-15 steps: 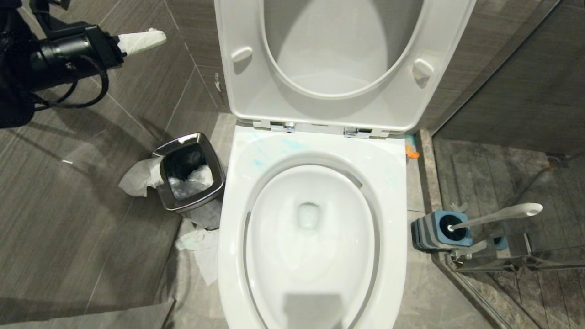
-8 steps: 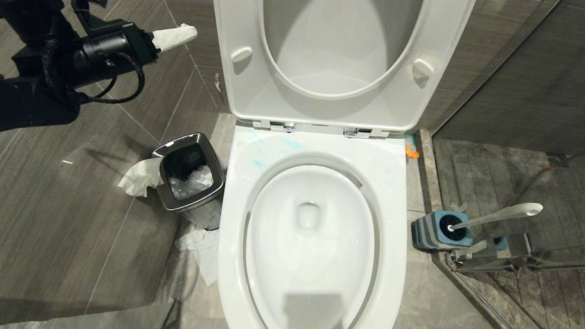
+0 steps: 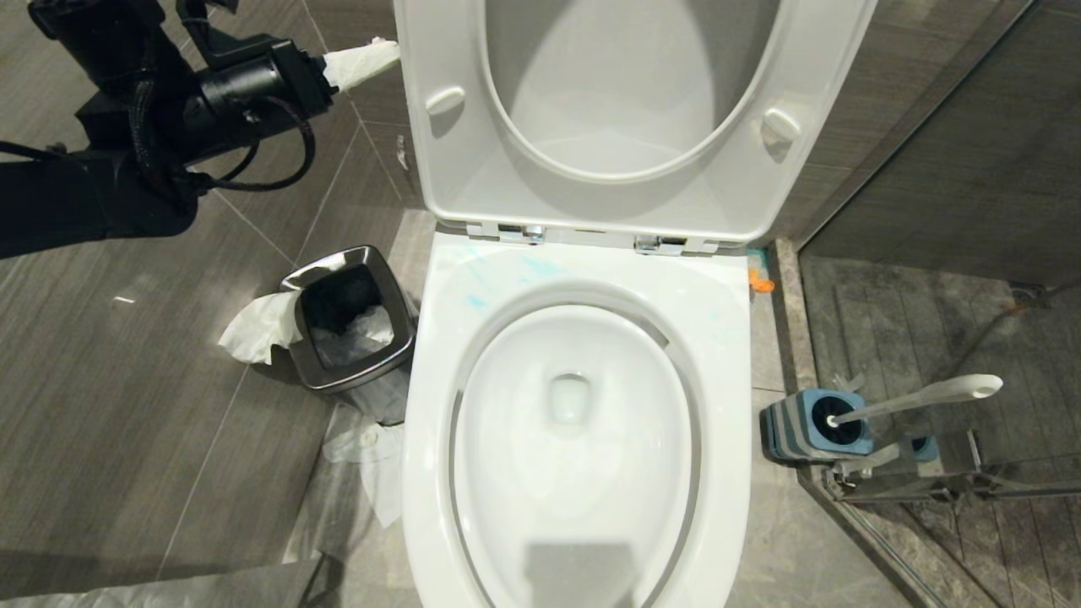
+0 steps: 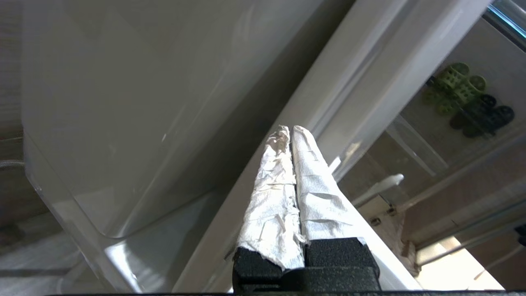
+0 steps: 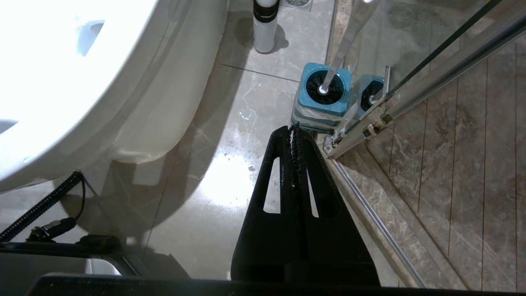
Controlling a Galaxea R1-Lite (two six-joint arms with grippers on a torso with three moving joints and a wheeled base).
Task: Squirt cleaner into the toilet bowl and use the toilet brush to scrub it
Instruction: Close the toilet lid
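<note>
Tiled bathroom; cleaner [image 5: 265,24] top cut off, toilet brush [image 3: 916,397] head hidden.

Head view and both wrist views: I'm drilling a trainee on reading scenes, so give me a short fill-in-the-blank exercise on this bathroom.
1. The left gripper, its fingers wrapped in white paper, is beside the raised toilet ____.
2. The toilet brush stands in its ____ holder.
3. The steel bin stands on the robot's ____ side of the toilet bowl.
4. The right gripper's fingers are ____.

Missing words: lid; blue-and-grey; left; shut
</note>
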